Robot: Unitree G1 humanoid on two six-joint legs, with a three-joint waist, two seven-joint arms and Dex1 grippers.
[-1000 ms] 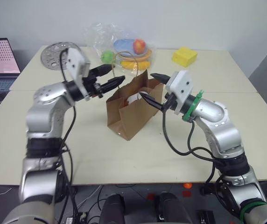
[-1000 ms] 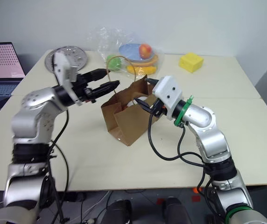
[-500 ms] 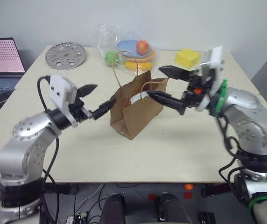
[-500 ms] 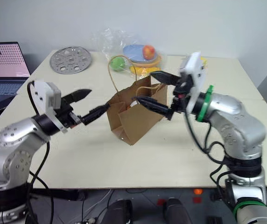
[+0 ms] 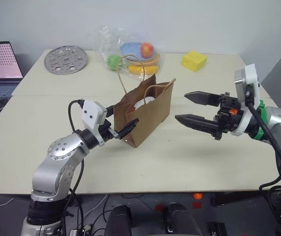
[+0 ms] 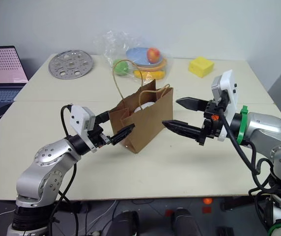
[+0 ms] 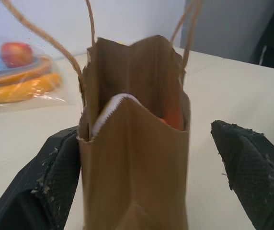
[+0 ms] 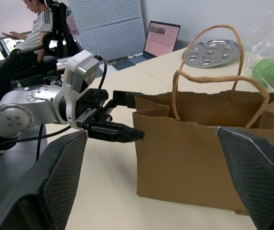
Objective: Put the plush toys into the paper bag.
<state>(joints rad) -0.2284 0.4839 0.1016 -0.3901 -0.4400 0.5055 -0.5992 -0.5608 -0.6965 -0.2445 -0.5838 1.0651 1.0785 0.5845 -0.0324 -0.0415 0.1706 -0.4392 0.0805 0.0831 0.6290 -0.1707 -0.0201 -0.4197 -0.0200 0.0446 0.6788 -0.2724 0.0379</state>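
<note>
The brown paper bag (image 5: 149,112) stands upright in the middle of the table with its loop handles up. Inside it show the plush toys: the white top of the egg (image 7: 109,108) and a bit of the orange carrot (image 7: 173,118). My left gripper (image 5: 125,116) is open low at the bag's near left end, and the bag's narrow end stands between its fingers (image 7: 62,172). My right gripper (image 5: 181,105) is open and level, a short way off the bag's right side, with nothing in it.
A clear plastic bag of fruit (image 5: 133,50) lies behind the paper bag. A yellow block (image 5: 194,60) sits at the back right, a perforated metal disc (image 5: 65,59) at the back left, and a laptop (image 5: 0,64) at the far left. A person (image 8: 31,26) sits beyond the table.
Both grippers left the bag's top and opened wider. The left arm sank and drew back to the bag's lower left end. The right arm drew back to the right and rolled.
</note>
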